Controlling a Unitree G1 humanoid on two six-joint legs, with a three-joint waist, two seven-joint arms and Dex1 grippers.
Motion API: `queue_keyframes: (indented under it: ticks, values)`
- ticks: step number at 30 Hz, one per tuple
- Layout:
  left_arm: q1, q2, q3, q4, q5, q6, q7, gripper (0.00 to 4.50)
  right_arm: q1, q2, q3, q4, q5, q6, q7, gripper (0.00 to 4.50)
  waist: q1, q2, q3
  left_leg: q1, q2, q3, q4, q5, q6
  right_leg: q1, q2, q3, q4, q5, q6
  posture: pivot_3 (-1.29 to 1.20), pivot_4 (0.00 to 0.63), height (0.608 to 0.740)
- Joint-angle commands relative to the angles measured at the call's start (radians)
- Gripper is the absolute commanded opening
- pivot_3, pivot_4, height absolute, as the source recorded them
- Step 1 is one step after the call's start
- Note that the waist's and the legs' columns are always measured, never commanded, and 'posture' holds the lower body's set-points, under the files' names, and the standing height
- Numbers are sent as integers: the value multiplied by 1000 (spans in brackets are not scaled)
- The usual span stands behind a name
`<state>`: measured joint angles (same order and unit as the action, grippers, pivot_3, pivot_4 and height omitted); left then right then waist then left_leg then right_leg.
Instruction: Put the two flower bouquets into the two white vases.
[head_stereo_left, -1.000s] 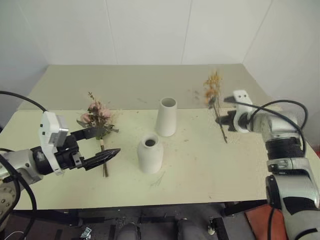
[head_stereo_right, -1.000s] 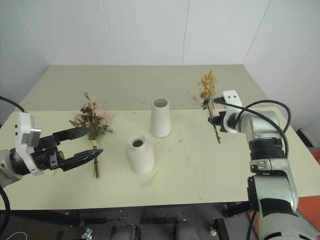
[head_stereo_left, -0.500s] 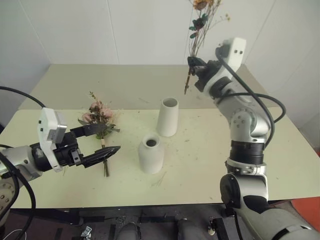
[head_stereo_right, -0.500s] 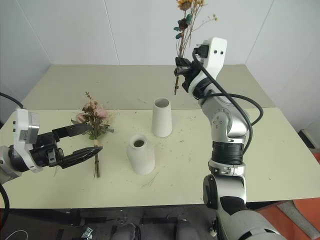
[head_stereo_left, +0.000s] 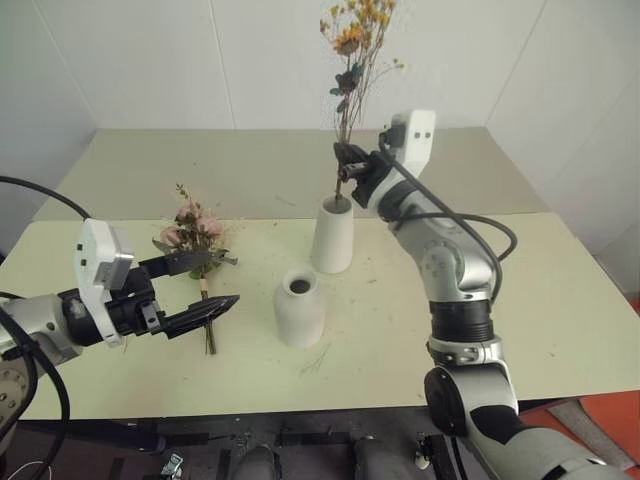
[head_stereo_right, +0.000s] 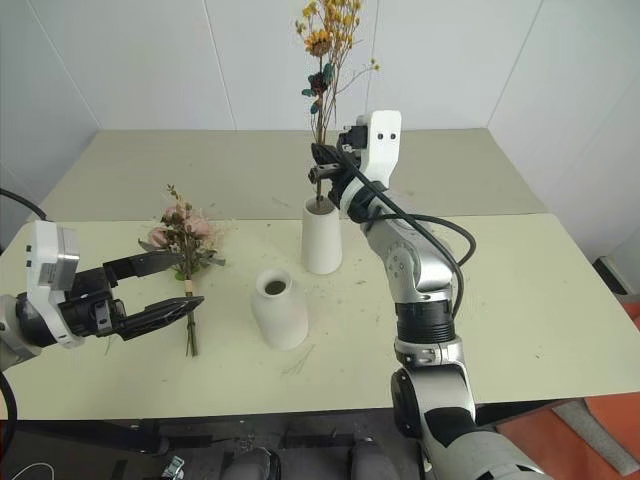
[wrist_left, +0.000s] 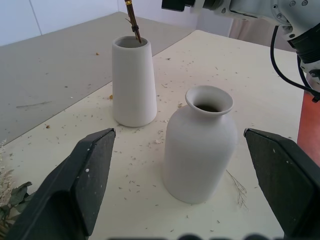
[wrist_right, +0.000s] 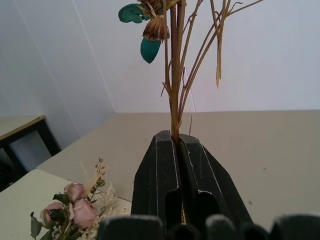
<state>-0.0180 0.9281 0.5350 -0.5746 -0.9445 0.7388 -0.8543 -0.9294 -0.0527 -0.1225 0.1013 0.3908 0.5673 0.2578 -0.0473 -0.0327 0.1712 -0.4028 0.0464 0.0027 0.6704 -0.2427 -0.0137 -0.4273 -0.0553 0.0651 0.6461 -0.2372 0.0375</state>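
Note:
The dried yellow-orange bouquet (head_stereo_left: 355, 50) stands upright with my right gripper (head_stereo_left: 345, 165) shut on its thin brown stems (wrist_right: 176, 100). Its lower stem ends (wrist_left: 134, 27) dip into the mouth of the taller white vase (head_stereo_left: 333, 240). The shorter, narrow-necked white vase (head_stereo_left: 300, 305) stands in front of it, nearer me. The pink rose bouquet (head_stereo_left: 195, 235) lies flat on the table to the left. My left gripper (head_stereo_left: 215, 285) hovers open just over the rose stems, pointing toward the vases, with nothing in it.
The cream table (head_stereo_left: 560, 300) carries scattered plant crumbs around the vases. A lower grey-beige tabletop (head_stereo_left: 200, 165) adjoins it at the back, against white walls. The right arm's black cable (head_stereo_left: 480, 225) loops beside the tall vase.
My right arm has swung left from the table's right side, lifted the dried bouquet and turned it upright, then lowered its stems into the tall vase's mouth. The left gripper has stayed put.

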Motion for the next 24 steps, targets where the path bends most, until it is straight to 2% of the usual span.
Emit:
queue_keyframes:
  ticks: [1,7,10,14,20,21,24]
  values:
    - [2,15,37,-23,-11,-9,1,4500,-36,3,5,31,-16,-74,7,29,0,0,0,0,0,0,0,0,0,0,0,0,0,0,0,0,150,740]
    - [7,18,45,-28,-17,-3,6,4500,-13,-9,21,84,-38,-116,21,29,-1,0,0,0,0,0,0,0,0,0,0,0,0,0,0,0,150,740]
    - [13,20,51,-33,-21,1,10,4500,33,-18,43,37,-40,-102,35,851,-1,0,0,0,0,0,-1,0,0,0,0,0,0,0,0,0,150,740]
    - [16,21,53,-34,-23,2,15,4500,105,-41,50,-42,-22,-78,59,2224,1,0,0,0,0,0,-1,0,0,0,0,0,0,0,0,0,150,740]
    - [21,22,56,-31,-23,5,19,4500,257,-163,54,-229,4,-15,125,4323,4,0,0,0,0,0,-1,0,0,0,0,0,-1,0,0,0,150,740]
    - [22,22,55,-30,-22,5,19,4500,277,-189,59,-256,5,-13,144,4465,4,0,0,0,0,0,-1,0,0,0,0,0,-1,0,0,0,150,740]
    - [21,21,49,-28,-20,6,19,4500,311,-251,75,-311,8,-11,199,4465,0,0,0,1,0,0,-1,0,0,0,0,0,0,0,0,0,150,740]
